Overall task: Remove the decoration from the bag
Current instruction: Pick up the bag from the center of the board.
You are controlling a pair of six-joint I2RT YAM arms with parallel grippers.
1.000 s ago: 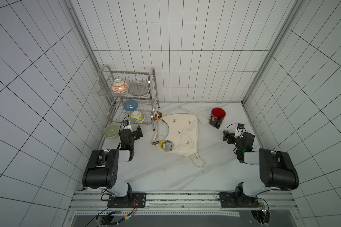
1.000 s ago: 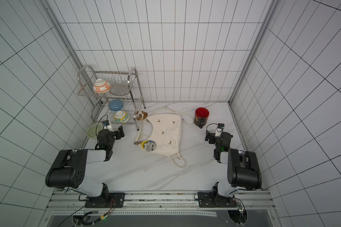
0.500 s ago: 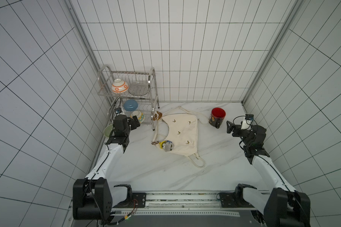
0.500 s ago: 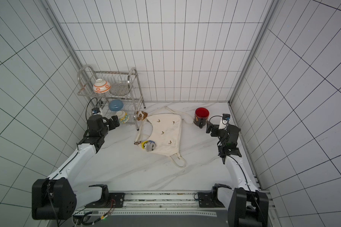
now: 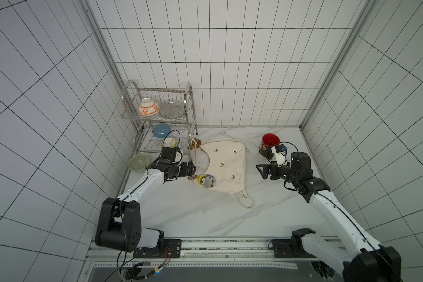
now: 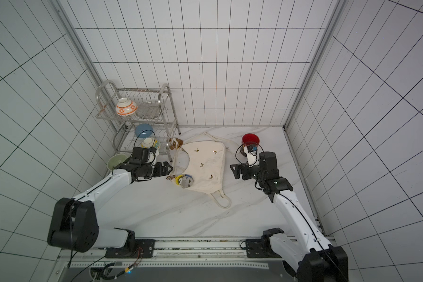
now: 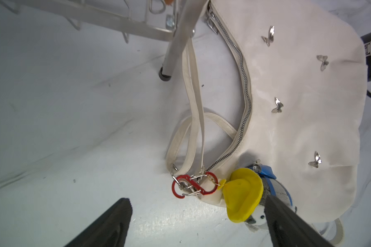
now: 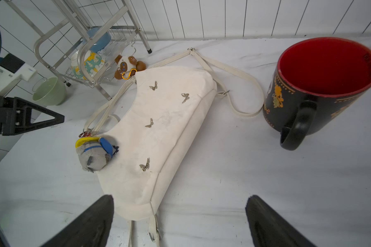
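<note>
Top views first: the bag (image 5: 226, 166) lies flat on the table (image 5: 205, 219), back of centre, with thin straps trailing off toward 12 and 5 o'clock. On its 7 o'clock corner sits the grey charm (image 5: 206, 181), yellow hat and all, partly on the fabric. A brown charm (image 5: 195, 144) sits at the 11 o'clock corner, right by the rack (image 5: 193, 112). My left claw (image 5: 193, 169) is at the bag's 9 o'clock, just beside the short strap, jaws wide, gripping nothing. My right claw (image 5: 260, 171) is out at 3 o'clock, apart from the bag, jaws wide too, nothing in them. The mug (image 5: 269, 146) stands at the bag's 1 o'clock, close to the right wrist. The green bowl (image 5: 138, 163) is on the table at 9 o'clock of the left claw.

Left wrist now: both fingers (image 7: 114, 222) are spread far apart. Between them, a little ahead, is the red clip (image 7: 193, 186), hooked through the strap rings at the bag's corner. The grey charm hangs off that clip by a small gold link. One finger crosses in front of it, touching or not I can't tell.

Right wrist: fingers (image 8: 90, 222) wide, the bag's end near one of them, the mug upright off to the side, handle on the near side
</note>
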